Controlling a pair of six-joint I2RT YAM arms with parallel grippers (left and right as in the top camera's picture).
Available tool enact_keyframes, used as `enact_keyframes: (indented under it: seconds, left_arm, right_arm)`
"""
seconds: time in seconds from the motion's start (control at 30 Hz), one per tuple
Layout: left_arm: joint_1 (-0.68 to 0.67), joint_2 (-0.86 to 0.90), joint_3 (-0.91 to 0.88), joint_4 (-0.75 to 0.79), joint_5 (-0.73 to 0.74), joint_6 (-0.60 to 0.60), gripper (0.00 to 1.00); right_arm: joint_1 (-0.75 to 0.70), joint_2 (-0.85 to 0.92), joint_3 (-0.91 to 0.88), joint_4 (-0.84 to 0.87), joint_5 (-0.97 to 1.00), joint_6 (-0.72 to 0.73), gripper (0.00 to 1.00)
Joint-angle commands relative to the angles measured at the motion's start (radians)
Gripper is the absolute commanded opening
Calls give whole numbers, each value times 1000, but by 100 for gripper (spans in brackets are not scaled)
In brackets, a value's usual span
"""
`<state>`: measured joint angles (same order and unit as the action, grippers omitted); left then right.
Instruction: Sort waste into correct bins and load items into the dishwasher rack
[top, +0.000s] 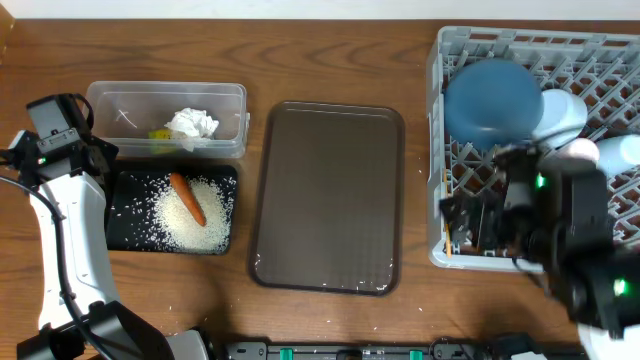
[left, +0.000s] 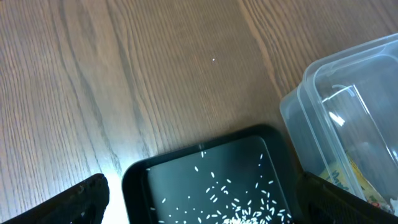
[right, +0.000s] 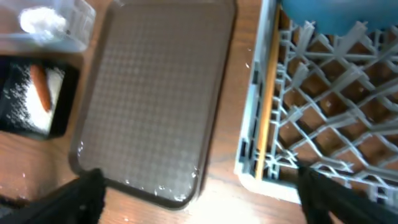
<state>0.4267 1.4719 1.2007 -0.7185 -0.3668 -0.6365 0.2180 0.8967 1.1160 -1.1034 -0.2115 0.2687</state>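
Left wrist view: left fingers (left: 68, 202) spread wide, holding nothing, above black tray (left: 174, 186) corner, clear tub (left: 348, 112) just beside. Overhead: tissue (top: 192, 124), wrapper (top: 159, 133) in tub; rice (top: 205, 220), carrot (top: 187, 198) on black tray; brown serving tray (top: 327, 195) mid bench (top: 330, 60). Right fingers (right: 348, 199) spread wide, empty, above rack (right: 249, 155) left wall; chopsticks (right: 268, 93) lie inside along that wall; blue dish (top: 493, 100) in rack.

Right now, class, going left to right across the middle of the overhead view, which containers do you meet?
black tray → brown serving tray → grey dishwasher rack
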Motion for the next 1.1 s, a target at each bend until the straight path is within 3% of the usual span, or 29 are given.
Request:
enact_keyframes:
  seconds: [0.0, 0.27, 0.53, 0.67, 0.8, 1.07]
  left_arm:
    - [4, -2, 0, -3, -18, -16, 97]
    - [4, -2, 0, -3, -18, -16, 97]
    - [4, -2, 0, -3, -18, -16, 97]
    - [4, -2, 0, -3, -18, -16, 97]
    - [4, -2, 0, -3, -18, -16, 97]
    - [4, -2, 0, -3, -18, -16, 97]
  right_arm:
    - [16, -79, -85, 27, -3, 43, 99]
    - [16, -107, -136, -19, 1, 94, 99]
    - [16, -107, -148, -3, 58, -90, 99]
    - [16, -107, -176, 43, 48, -102, 99]
    - [18, -111, -257, 208, 47, -116, 99]
    - [21, -299, -628, 737, 26, -159, 99]
